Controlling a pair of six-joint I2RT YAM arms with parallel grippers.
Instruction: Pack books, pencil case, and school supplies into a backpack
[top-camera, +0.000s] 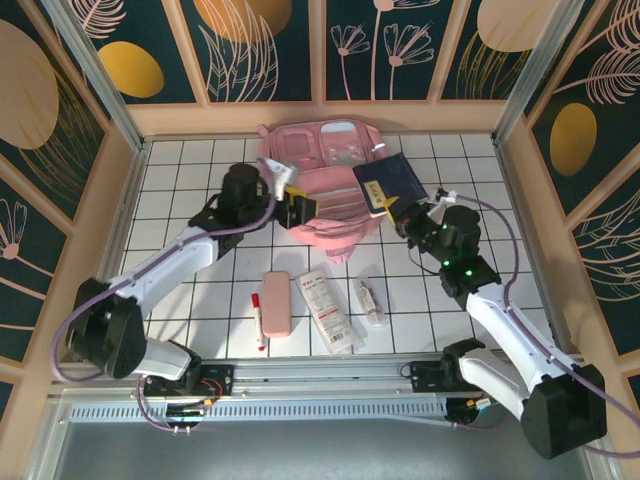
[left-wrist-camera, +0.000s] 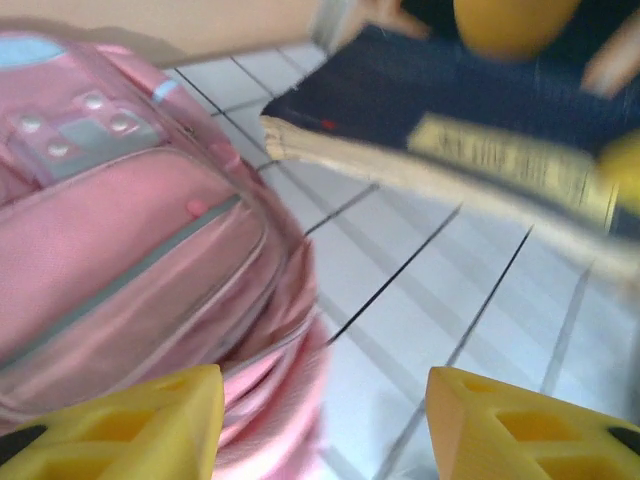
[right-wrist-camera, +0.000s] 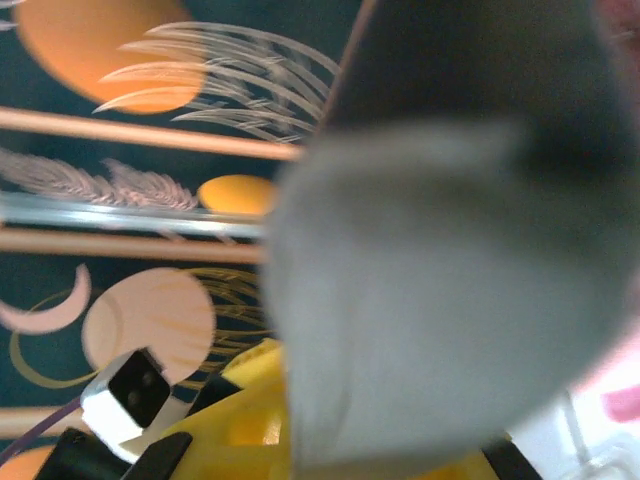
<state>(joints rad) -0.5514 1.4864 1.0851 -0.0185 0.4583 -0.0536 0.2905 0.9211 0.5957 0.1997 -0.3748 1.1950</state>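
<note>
The backpack (top-camera: 318, 190) lies at the far middle of the table (top-camera: 200, 300), its pocketed front up. The right gripper (top-camera: 383, 211) is pinched tight on the near edge of the book (top-camera: 392, 182). It holds the book at the backpack's right side, with the book's left edge overlapping the pink fabric. In the left wrist view the book (left-wrist-camera: 430, 90) sits tilted, its pale page edge facing the camera and white tiles below it. The right wrist view is a close blur of dark cover above a yellow finger (right-wrist-camera: 240, 420).

The left gripper (top-camera: 296, 209) is high above the backpack. Its yellow fingers (left-wrist-camera: 130, 430) are spread with nothing between them; the backpack (left-wrist-camera: 130, 250) lies below them.

Near the arm bases, well apart from the backpack, four things lie in a row. From left to right they are the marker (top-camera: 259, 320), the case (top-camera: 277, 302), the packet (top-camera: 330, 310) and the tube (top-camera: 372, 300). The marker and the case lie just beside each other.
</note>
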